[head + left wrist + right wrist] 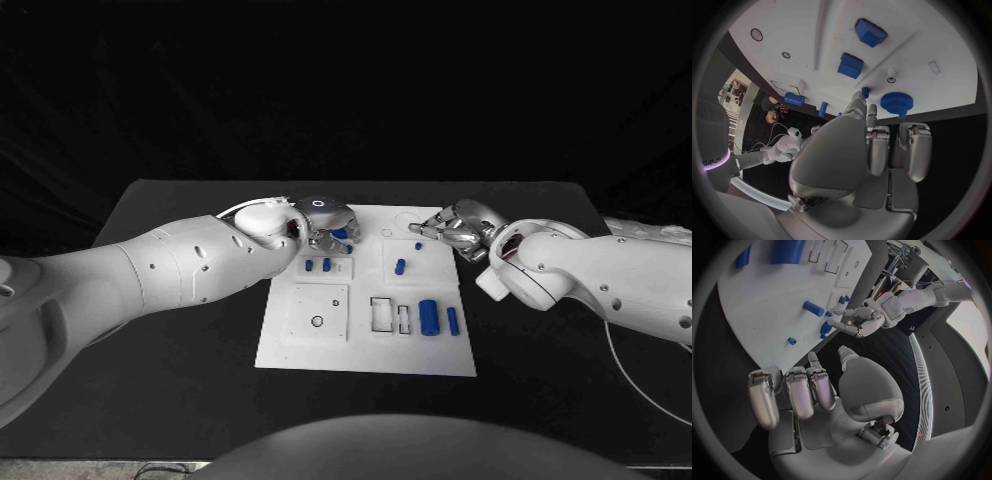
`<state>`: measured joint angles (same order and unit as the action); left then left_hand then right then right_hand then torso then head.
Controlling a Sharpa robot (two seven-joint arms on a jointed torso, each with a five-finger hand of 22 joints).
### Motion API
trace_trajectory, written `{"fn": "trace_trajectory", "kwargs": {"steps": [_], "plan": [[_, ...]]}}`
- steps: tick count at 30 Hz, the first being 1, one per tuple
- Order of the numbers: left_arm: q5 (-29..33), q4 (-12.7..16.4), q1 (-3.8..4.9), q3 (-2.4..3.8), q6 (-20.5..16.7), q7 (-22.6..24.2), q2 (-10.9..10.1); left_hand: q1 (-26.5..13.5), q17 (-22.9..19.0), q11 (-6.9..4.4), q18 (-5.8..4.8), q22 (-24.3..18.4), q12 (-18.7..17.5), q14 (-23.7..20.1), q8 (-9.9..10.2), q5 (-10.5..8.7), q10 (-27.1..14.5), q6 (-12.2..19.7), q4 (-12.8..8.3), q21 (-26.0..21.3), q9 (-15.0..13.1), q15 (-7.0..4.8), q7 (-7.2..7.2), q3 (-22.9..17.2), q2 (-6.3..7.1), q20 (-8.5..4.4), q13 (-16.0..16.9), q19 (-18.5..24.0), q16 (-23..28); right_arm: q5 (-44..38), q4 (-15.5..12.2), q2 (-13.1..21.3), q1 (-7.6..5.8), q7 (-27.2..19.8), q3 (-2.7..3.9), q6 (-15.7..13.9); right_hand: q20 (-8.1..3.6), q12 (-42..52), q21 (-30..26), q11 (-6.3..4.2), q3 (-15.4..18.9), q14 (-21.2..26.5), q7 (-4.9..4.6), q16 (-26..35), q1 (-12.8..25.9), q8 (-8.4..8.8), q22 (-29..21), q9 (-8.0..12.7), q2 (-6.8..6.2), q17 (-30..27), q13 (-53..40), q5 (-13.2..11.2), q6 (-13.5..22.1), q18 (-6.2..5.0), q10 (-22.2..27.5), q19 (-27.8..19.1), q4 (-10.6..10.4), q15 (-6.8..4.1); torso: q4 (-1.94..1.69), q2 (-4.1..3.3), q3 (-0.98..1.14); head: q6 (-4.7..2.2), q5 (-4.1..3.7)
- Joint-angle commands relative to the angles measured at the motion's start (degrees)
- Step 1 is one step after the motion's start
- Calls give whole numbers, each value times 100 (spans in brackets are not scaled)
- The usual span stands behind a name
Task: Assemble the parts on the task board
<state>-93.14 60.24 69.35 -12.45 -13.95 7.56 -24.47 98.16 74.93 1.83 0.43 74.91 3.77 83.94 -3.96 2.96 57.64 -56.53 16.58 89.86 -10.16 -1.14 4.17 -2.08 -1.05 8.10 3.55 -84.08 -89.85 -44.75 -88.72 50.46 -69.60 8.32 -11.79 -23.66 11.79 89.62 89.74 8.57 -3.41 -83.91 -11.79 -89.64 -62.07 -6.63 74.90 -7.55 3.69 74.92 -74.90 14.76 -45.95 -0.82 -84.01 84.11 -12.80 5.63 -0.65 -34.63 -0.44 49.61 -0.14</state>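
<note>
- We see a black table; it carries the things.
- Directly on the table lies the white task board, flat, in the middle.
- The far edge of the board is between the left hand and the right hand; the rest of the board reaches from the hands toward the robot.
- To the outer side of each hand we see bare black table.
- In the left wrist view the board's edge meets the dark table just past the fingertips.

I am seeing my right hand hovering empty (fingers apart) beside the task board, blue parts lying on it.
</note>
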Motion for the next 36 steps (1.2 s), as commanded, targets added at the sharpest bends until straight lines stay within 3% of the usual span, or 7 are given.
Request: {"fn": "trace_trajectory", "kwargs": {"steps": [1, 36], "plan": [[-86, -12, 0, 4, 201, -26, 31, 56, 1507, -7, -43, 1509, 12, 606, -21, -22, 48, -34, -1, 14, 7, -46, -7, -51, -8, -22, 1, -592, -15, -17, -2, -6, 3, 24, -1, 110, 30, 38, 26, 57, 36, -609, -127, -36, -11, -20, 1510, -9, 63, 1508, -1510, 33, -29, 82, -599, 589, -3, 27, 1, 0, 0, 8, 5], [-352, -194, -19, 4, 414, -35, 223, 327, 1507, -39, -43, 1509, 3, 606, -7, -14, 116, -109, -5, 14, 115, -67, -28, -403, 25, -13, -3, -592, -15, -26, -9, -19, 3, 125, -1, 227, 31, 38, 26, 57, 42, -609, -127, -36, -9, -25, 1510, -12, 67, 1508, -1510, 27, -33, 82, -599, 589, -8, 27, -1, 1, 0, 30, -22]]}}
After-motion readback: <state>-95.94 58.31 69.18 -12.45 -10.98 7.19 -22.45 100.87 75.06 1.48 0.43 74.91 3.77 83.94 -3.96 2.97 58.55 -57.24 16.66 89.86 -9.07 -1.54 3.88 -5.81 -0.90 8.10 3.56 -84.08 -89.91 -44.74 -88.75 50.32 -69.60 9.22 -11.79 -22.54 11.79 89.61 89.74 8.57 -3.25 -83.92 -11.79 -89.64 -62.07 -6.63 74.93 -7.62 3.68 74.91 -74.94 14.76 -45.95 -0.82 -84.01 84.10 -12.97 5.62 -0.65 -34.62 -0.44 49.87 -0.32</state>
